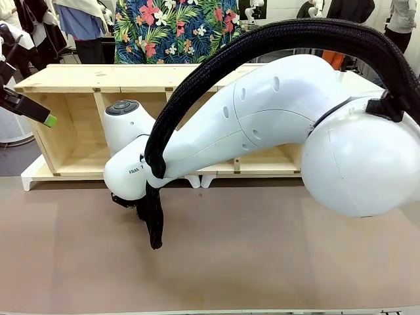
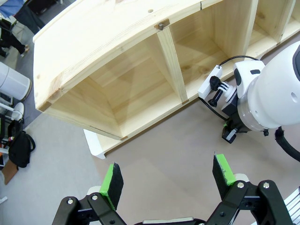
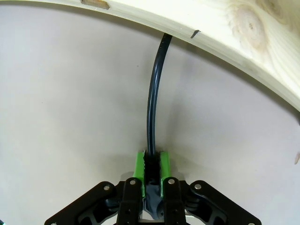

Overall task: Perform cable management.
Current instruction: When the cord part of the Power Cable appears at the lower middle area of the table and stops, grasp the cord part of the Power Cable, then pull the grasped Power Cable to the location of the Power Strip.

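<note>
Right wrist view: gripper [image 3: 151,158] on cable [image 3: 150,103]

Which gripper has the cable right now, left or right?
The right gripper: its fingers are shut on the black cable that leads to the wooden shelf. The left gripper is open, holding nothing.
</note>
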You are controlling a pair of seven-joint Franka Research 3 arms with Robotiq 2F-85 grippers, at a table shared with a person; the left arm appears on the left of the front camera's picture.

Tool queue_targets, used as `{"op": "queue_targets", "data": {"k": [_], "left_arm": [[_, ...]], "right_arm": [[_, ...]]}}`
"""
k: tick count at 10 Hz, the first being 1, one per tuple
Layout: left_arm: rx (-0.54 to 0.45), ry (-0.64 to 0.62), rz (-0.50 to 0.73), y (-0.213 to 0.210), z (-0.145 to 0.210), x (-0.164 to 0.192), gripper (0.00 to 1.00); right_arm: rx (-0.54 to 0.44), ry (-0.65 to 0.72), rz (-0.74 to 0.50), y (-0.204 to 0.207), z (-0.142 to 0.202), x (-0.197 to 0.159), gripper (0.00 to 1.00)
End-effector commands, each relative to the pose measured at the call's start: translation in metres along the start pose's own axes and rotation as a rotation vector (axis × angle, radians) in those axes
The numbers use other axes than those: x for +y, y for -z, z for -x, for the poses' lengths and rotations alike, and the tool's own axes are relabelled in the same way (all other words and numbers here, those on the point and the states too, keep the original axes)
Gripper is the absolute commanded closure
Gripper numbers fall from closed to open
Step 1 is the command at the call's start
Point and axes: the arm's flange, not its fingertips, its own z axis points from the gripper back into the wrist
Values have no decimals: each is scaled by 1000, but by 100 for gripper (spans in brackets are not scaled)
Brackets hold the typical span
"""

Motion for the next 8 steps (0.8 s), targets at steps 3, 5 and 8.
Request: {"op": "queue_targets", "data": {"k": [3,5,8], "left_arm": [[-6,-2,-2,-1,0,0,0],[-6,-2,-2,-1,0,0,0],[-6,-2,-2,-1,0,0,0]], "right_arm": [[0,0,0,0,0,0,100],[0,0,0,0,0,0,100],[0,0,0,0,0,0,100]]}}
